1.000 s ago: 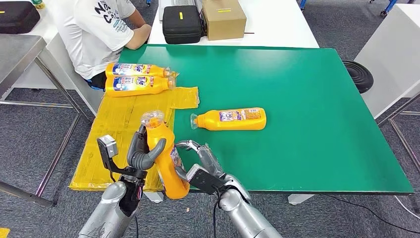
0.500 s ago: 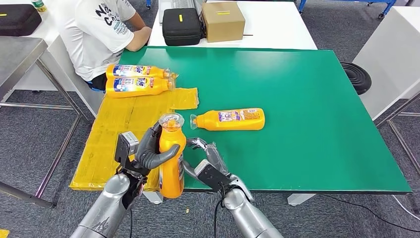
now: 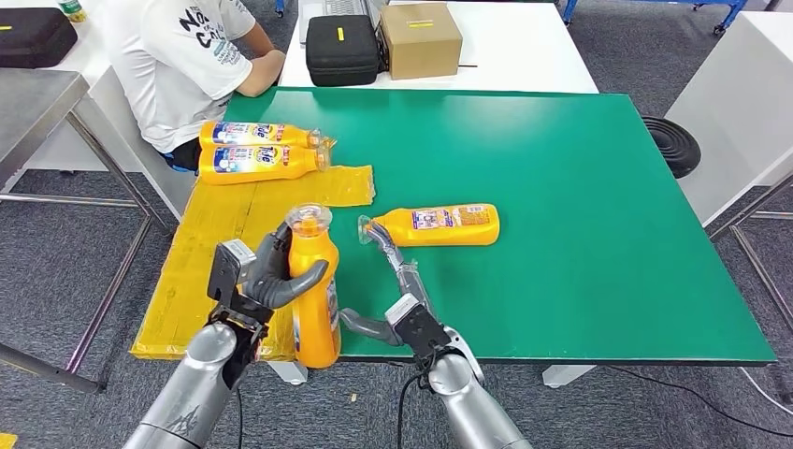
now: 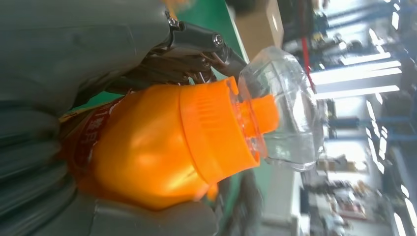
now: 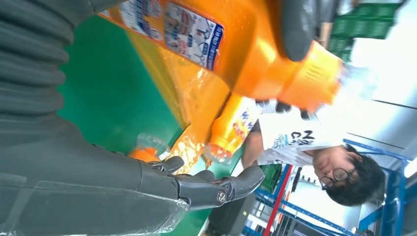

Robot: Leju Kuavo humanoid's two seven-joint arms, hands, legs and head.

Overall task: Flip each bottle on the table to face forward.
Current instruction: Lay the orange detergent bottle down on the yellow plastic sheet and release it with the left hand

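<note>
Bottles, orange, four: two (image 3: 260,134) (image 3: 264,160) side by side at the green worktop's (image 3: 580,206) far left corner; one (image 3: 437,225) lying mid-worktop; one (image 3: 314,285) upright at its near edge, grasped by the left hand (image 3: 271,276). Right hand (image 3: 397,281): released, fingers extended toward the lying bottle's cap.

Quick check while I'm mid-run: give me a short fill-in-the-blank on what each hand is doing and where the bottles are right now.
1. The left hand grips an orange bottle that stands ____.
2. The right hand holds ____, its fingers stretched toward the bottle lying on the green table.
3. The number of bottles lying side by side on the yellow sheet is ____.

Missing words: upright; nothing; two
</note>
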